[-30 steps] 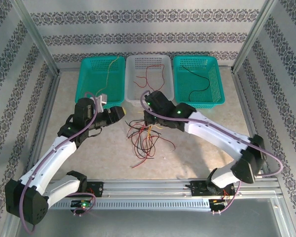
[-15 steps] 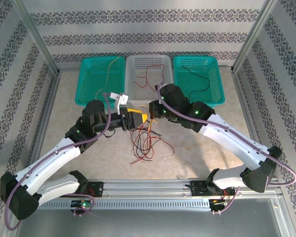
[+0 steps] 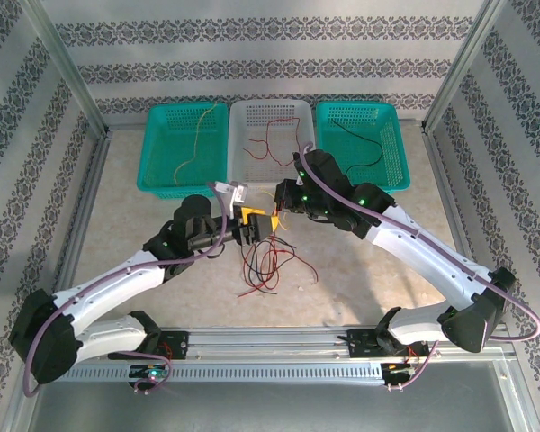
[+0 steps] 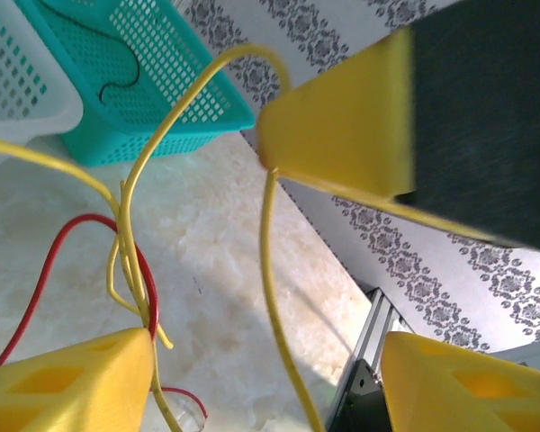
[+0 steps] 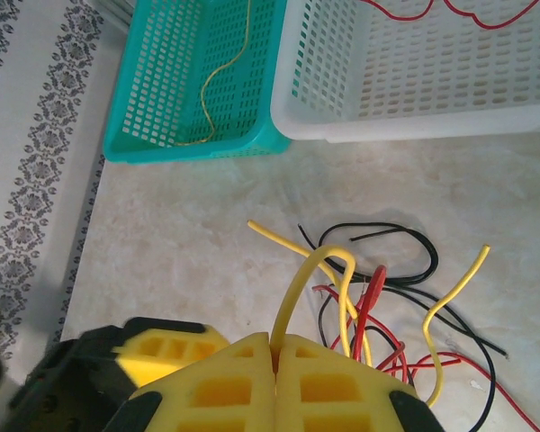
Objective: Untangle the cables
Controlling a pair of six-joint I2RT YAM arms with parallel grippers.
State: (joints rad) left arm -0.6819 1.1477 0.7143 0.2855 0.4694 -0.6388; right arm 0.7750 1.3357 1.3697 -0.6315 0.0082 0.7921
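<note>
Two arms (image 3: 117, 283) reach inward, fingers (image 3: 249, 216) meeting above the cables (image 3: 263, 270).

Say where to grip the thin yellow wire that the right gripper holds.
Its single stretch beside the right gripper's pinch, from the left: there the thin yellow wire runs alone, clear of the red-and-yellow tangle, between the open left gripper's jaws.

The cables (image 3: 263, 263) are red, black and yellow. The left basket (image 3: 162, 135) and right basket (image 3: 391, 144) are teal, the middle basket (image 3: 240, 117) white. The tabletop (image 3: 126, 225) is mottled beige, and the walls (image 3: 252, 36) bear grey floral stripes.
</note>
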